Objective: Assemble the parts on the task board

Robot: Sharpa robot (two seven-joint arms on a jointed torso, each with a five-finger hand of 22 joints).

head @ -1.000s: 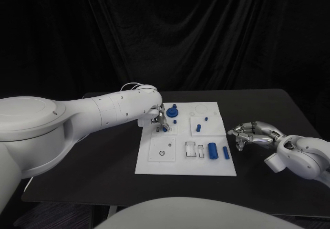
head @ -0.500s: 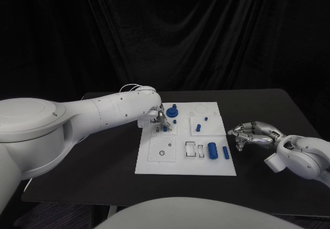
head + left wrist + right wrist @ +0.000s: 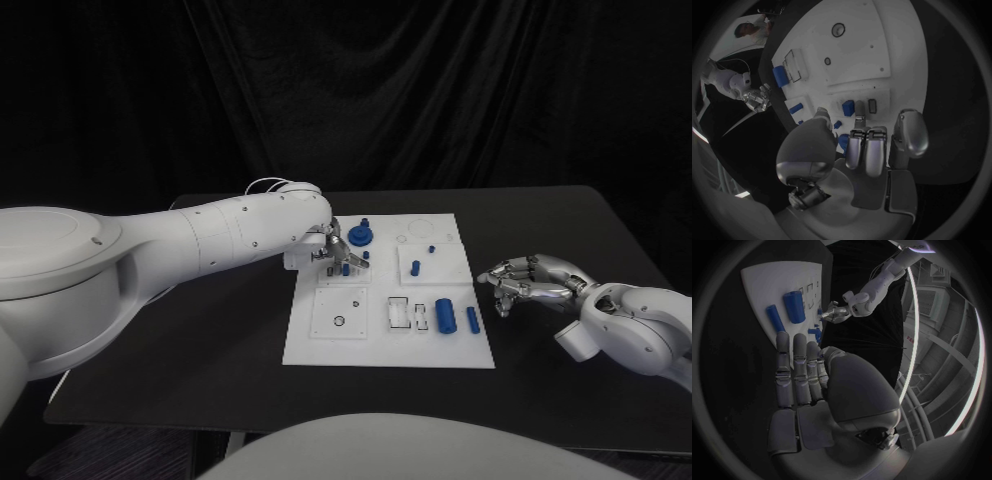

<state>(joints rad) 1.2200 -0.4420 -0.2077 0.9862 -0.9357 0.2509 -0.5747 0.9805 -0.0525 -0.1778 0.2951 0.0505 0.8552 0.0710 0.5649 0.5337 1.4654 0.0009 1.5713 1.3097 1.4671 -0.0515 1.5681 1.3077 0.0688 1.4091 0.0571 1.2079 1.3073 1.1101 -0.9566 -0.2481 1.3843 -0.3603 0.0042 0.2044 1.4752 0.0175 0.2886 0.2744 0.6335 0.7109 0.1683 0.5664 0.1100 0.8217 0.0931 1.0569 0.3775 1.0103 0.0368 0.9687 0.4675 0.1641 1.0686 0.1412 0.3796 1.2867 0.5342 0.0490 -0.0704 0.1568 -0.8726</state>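
1. The flat white rectangular task board (image 3: pixel 389 300) lies in the middle of the black table (image 3: pixel 577 220), its long side running away from the robot, which puts its recesses within reach of both arms.
2. Small blue plastic parts are spread over it: a round blue knob-like piece (image 3: pixel 361 236) stands at the far end, a short blue peg (image 3: pixel 415 267) sits mid-board, and a fat blue cylinder (image 3: pixel 447 315) lies just beside a thinner blue rod (image 3: pixel 473 320) near the right edge, apparently waiting to be fitted.
3. The silver left hand (image 3: pixel 336 253) hangs over the far left part of the board, fingers pointed down and drawn close together above a small blue piece (image 3: pixel 848 107). Whether it grips anything, I cannot tell; the pose suggests picking or seating a part.
4. The silver right hand (image 3: pixel 522 282) rests off the board, beside its right edge, fingers curled inward with nothing in them, probably parked clear of the working arm.
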